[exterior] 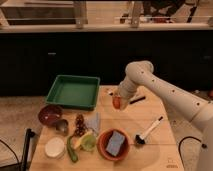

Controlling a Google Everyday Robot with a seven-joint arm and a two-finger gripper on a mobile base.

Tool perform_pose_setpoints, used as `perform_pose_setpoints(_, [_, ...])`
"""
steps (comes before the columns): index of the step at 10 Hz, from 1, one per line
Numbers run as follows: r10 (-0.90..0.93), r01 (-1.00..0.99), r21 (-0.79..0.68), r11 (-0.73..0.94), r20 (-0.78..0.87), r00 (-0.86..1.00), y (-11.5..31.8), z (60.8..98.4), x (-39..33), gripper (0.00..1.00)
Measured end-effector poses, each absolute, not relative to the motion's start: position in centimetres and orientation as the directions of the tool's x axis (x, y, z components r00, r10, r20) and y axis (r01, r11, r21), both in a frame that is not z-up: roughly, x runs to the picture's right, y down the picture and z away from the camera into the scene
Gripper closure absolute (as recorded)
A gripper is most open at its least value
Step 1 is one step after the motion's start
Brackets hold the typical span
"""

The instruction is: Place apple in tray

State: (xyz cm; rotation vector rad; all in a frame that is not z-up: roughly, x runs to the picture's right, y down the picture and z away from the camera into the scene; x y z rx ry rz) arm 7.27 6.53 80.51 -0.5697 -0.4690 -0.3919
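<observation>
The apple [116,103] is a small red-orange fruit held in my gripper [117,101] above the wooden table, a little right of the green tray. The green tray [74,92] is a shallow rectangle at the table's back left, with nothing in it. My white arm [160,92] reaches in from the right and bends down to the apple. The gripper is shut on the apple, which hangs clear of the table top.
A dark red bowl [50,114], a grape bunch [79,125], a yellow-green fruit [88,141], a white cup [55,148] and an orange bowl [114,144] with a blue sponge stand at the front left. A brush [148,131] lies at the right.
</observation>
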Motion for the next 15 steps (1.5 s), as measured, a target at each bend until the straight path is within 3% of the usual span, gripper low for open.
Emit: perform_pose_setpoints(15, [-0.290,0.536,-0.334,0.775,0.567,0.771,2.4,81.5,1.3,1.00])
